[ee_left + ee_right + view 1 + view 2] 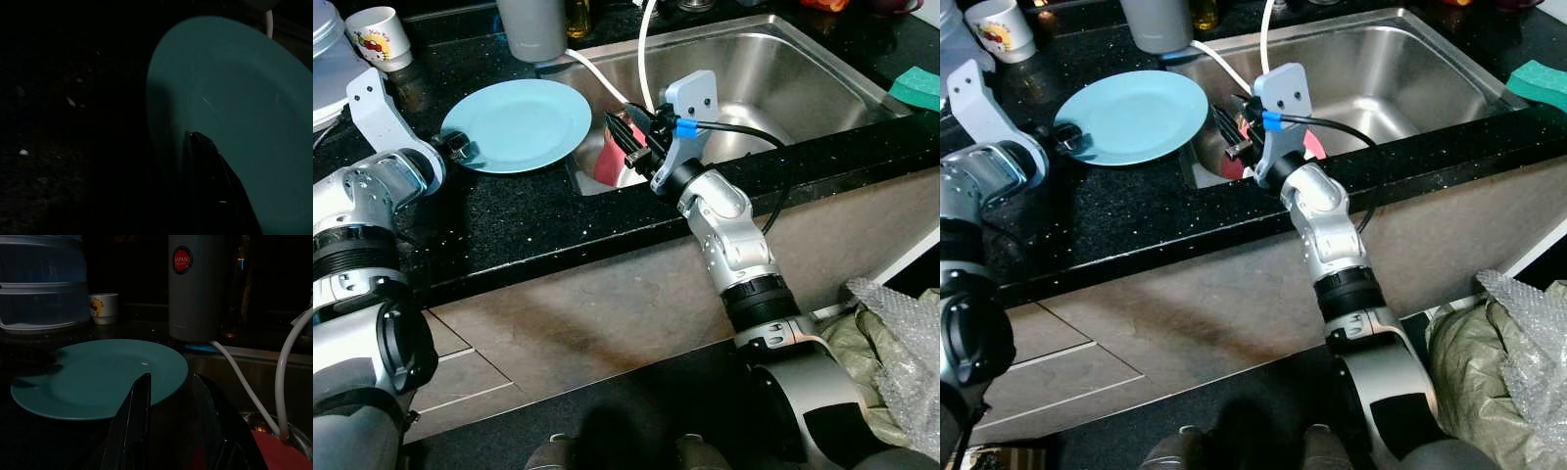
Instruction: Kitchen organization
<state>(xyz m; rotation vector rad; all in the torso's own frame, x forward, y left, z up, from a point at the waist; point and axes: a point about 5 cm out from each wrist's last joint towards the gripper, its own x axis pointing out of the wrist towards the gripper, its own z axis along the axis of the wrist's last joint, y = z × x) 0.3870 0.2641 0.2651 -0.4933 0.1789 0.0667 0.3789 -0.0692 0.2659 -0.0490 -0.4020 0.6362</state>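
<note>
A teal plate (pixel 521 122) lies on the black counter (pixel 529 220), its right edge hanging over the sink's (pixel 783 78) left rim. My left gripper (pixel 460 147) is open at the plate's left rim; in the left wrist view one black finger (pixel 210 161) lies on top of the plate (pixel 244 98). My right gripper (pixel 621 137) is open at the sink's left edge, just right of the plate and above a red dish (pixel 607 164) in the basin. Through the right wrist view its two fingers (pixel 139 416) stand apart, pointing at the plate (pixel 98 377).
A white mug (pixel 380 34) and a grey canister (pixel 533 27) stand behind the plate. Stacked clear containers (pixel 39 284) sit at the far left. A white hose (pixel 644 49) drops into the sink. A green sponge (pixel 915 86) lies at the right. Plastic bags (pixel 901 343) sit on the floor.
</note>
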